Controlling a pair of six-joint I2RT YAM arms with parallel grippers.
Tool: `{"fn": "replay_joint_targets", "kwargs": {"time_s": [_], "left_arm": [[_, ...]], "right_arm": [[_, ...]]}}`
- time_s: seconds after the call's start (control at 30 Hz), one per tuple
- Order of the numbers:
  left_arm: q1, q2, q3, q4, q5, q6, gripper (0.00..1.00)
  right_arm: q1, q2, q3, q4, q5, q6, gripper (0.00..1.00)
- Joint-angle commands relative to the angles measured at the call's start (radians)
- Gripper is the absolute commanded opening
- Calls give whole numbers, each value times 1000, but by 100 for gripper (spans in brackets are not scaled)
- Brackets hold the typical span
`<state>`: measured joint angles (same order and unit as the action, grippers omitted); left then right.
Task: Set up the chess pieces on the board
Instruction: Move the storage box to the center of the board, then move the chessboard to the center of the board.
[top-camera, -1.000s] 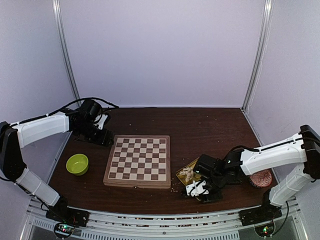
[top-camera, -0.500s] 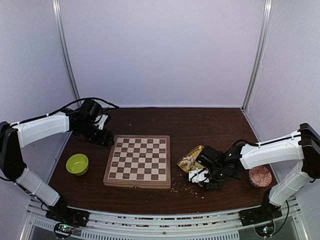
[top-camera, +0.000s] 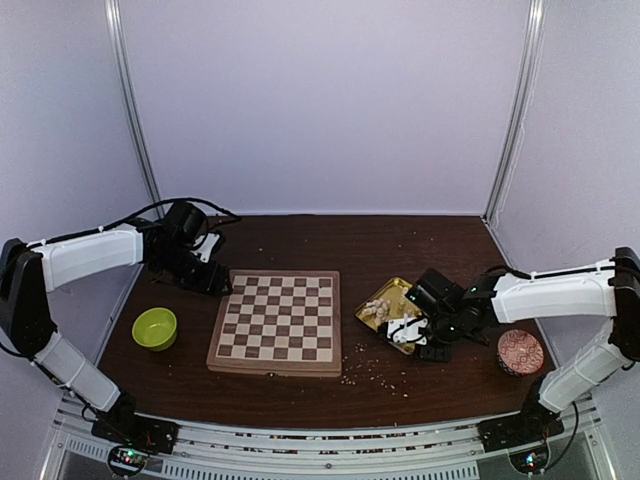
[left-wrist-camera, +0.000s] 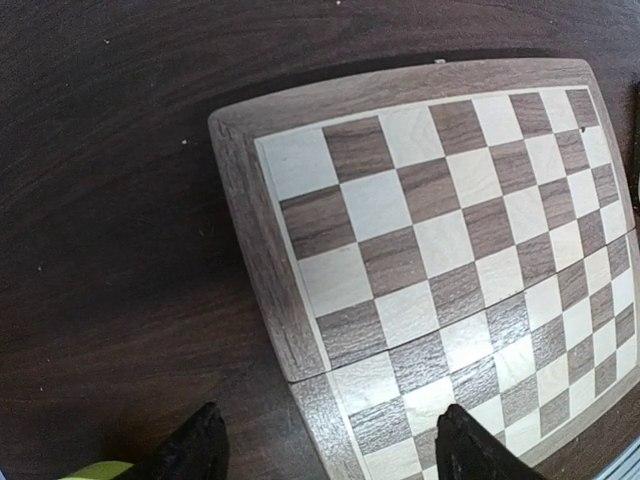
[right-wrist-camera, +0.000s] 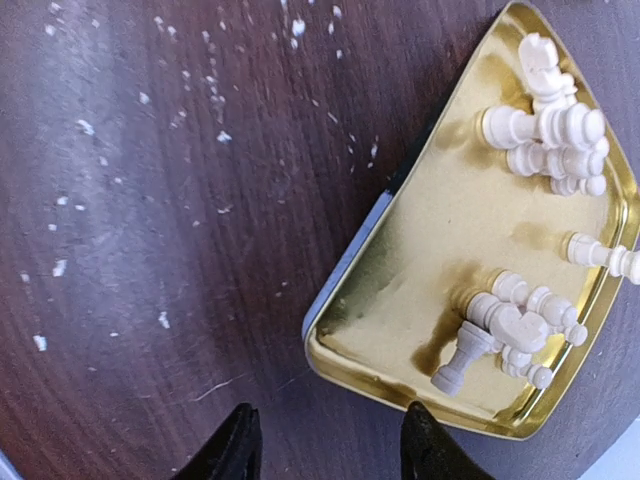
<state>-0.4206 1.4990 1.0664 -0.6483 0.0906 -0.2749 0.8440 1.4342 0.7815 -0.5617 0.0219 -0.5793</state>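
Note:
The wooden checkered board (top-camera: 276, 322) (left-wrist-camera: 440, 250) lies at the table's middle with bare squares. Several cream-white chess pieces (right-wrist-camera: 545, 130) (top-camera: 377, 309) lie tumbled in a shiny gold tray (right-wrist-camera: 440, 260) (top-camera: 393, 292) right of the board. My right gripper (right-wrist-camera: 330, 450) (top-camera: 404, 331) hovers open just off the tray's near corner, with nothing between its fingers. My left gripper (left-wrist-camera: 325, 450) (top-camera: 213, 278) hangs open over the board's far left edge, one black fingertip (left-wrist-camera: 200, 440) above the dark table, the other above the squares.
A lime-green bowl (top-camera: 155, 328) sits left of the board. A small patterned red dish (top-camera: 520, 352) stands at the right. White crumbs (right-wrist-camera: 150, 100) (top-camera: 375, 372) are scattered over the dark table (top-camera: 400, 250) near the tray.
The right arm and the gold tray have moved away from the front edge, toward the back and right. The left arm has barely shifted.

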Motion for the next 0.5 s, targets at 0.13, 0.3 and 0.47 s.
{"fn": "replay_joint_targets", "kwargs": {"time_s": [0.13, 0.3, 0.47], "left_arm": [[6, 52, -14, 12, 49, -63, 75], [7, 61, -43, 26, 64, -108, 80], [8, 66, -82, 52, 92, -125, 90]], "right_arm": [[13, 3, 190, -86, -240, 64, 47], [68, 181, 344, -54, -290, 119, 46], [92, 360, 487, -67, -341, 180, 47]]}}
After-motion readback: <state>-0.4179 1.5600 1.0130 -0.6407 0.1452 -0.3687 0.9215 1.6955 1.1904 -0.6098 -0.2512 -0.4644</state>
